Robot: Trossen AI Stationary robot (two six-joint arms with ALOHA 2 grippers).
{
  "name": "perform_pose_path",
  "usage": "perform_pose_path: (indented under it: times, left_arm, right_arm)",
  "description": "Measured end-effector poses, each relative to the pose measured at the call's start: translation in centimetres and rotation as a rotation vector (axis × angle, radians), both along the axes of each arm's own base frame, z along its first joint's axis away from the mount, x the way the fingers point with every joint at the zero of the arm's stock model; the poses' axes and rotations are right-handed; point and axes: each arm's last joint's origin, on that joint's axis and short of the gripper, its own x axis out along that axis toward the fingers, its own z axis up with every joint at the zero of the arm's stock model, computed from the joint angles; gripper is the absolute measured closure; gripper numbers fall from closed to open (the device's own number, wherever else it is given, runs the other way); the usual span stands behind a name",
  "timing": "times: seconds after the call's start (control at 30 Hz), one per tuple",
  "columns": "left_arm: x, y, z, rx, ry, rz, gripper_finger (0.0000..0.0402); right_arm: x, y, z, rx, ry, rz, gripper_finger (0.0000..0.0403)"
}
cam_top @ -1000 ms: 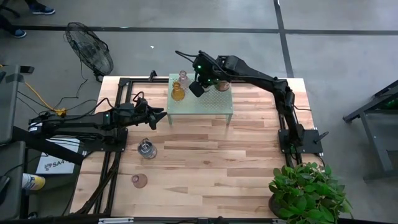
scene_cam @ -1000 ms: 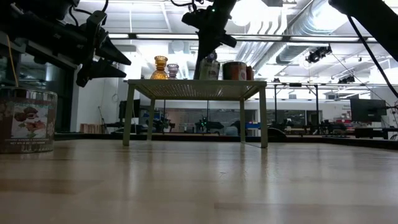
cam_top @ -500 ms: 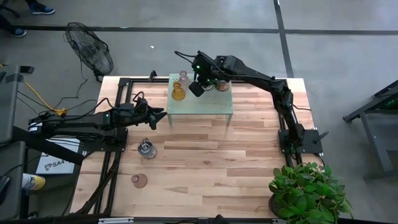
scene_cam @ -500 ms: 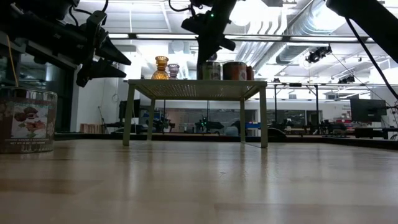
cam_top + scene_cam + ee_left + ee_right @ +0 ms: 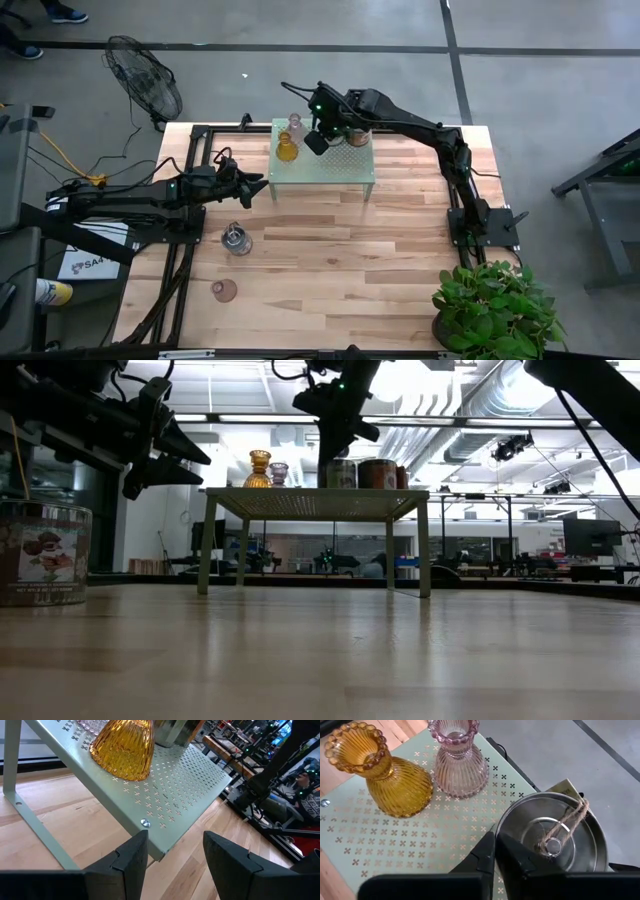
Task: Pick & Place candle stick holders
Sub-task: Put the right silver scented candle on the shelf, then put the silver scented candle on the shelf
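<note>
Even, diffuse light falls on the wooden worktop (image 5: 330, 260) in the high view, with only soft, short shadows. In the low view bright ceiling lamps (image 5: 415, 380) at the upper middle of the frame glare, leaving the arms as dark silhouettes, and the nearest stretch of worktop is blurred. The wrist views are bright, with a sheen on the amber glass holder (image 5: 380, 775) and the silvery metal holder (image 5: 555, 837).

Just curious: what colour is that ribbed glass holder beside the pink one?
Amber-orange holder, best seen in the right wrist view.
</note>
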Motion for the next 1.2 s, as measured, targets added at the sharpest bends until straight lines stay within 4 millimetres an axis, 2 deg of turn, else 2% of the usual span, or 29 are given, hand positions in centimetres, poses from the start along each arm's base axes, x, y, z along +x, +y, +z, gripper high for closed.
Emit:
perform_pose_path:
  times: [0.37,0.6,0.83,1.0,1.2]
  left_arm:
    - [0.0,0.0,0.0,0.0,0.0,0.0,0.0215]
    - [0.0,0.0,0.0,0.0,0.0,0.0,0.0215]
    - [0.0,0.0,0.0,0.0,0.0,0.0,0.0215]
    - [0.0,0.0,0.0,0.0,0.0,0.0,0.0215]
    - [0.0,0.0,0.0,0.0,0.0,0.0,0.0215]
  right_arm:
    - [0.0,0.0,0.0,-0.008,0.002,-0.003,0.0278]
    - [-0.3,0.4,0.5,-0.015,0.004,0.014,0.023]
    - [-0.2,1.1,1.1,-0.001,-0.031,0.052,0.0209]
    - [0.4,1.9,1.3,0.035,-0.079,0.11,0.0208]
    - [0.5,2.4,1.8,0.0,-0.094,0.134,0.0207]
